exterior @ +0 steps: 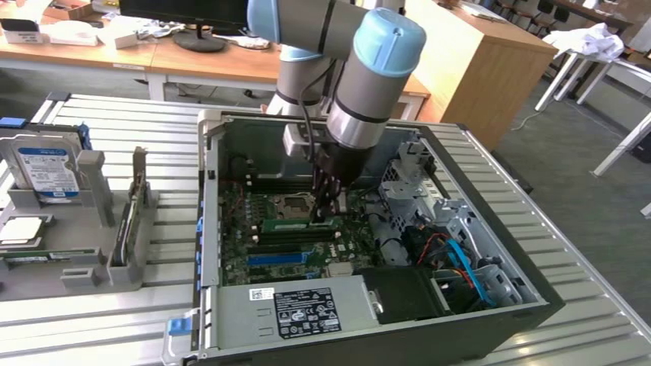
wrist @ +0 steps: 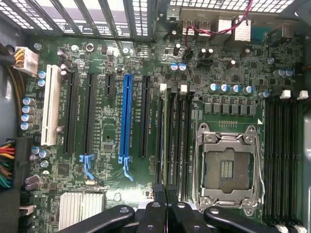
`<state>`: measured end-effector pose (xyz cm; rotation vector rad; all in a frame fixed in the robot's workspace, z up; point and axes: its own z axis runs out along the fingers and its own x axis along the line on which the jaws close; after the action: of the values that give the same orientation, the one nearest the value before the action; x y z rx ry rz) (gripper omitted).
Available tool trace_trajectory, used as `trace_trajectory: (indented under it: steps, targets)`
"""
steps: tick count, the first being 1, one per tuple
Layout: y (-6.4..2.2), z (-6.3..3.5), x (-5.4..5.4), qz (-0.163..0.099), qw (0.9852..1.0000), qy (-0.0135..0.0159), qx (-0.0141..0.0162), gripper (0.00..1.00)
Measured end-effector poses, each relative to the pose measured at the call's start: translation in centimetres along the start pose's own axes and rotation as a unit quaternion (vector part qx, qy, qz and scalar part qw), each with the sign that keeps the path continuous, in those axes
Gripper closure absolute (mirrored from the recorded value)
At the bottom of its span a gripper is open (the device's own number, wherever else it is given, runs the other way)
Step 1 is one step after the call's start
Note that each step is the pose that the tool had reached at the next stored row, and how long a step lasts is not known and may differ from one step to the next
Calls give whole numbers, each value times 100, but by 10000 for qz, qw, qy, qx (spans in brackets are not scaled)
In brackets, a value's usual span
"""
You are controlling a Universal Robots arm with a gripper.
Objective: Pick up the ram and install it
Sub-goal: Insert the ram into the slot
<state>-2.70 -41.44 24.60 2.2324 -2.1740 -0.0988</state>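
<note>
Claw (wrist: pixel 165 191) closed, seemingly on thin green ram (exterior: pixel 302 224) standing among black slots (wrist: pixel 186 136).

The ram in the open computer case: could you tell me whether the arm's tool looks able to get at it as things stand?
Probably yes. The case lies open, and the shut tool hangs right over the ram on the motherboard, with nothing visible between them.

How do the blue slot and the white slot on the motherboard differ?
The blue slot is longer than the white slot. The blue slot ends in a blue latch; the white slot shows none. Both lie parallel on the motherboard, empty.
</note>
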Motion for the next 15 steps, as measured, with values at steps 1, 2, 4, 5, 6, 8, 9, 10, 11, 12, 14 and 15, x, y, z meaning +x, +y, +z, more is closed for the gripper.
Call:
trace_trajectory:
  steps: [1,2,4,5,6,8,9,10,11,12,14,15]
  targets:
    - [0,6,0,0,10000,0,0,88]
    - [0,6,1,1,10000,1,0,88]
    - [0,7,1,0,10000,1,0,88]
    - [0,7,0,0,10000,1,0,88]
    - [0,8,0,0,10000,0,0,88]
    - [6,9,0,7,10000,-1,0,88]
    - [6,9,0,7,10000,0,1,88]
    - [7,9,0,7,10000,0,1,88]
    - [7,9,0,6,10000,0,1,88]
    - [7,9,0,6,10000,0,1,88]
    - [7,10,0,14,10000,-1,1,88]
    - [7,10,0,21,10000,-1,1,88]
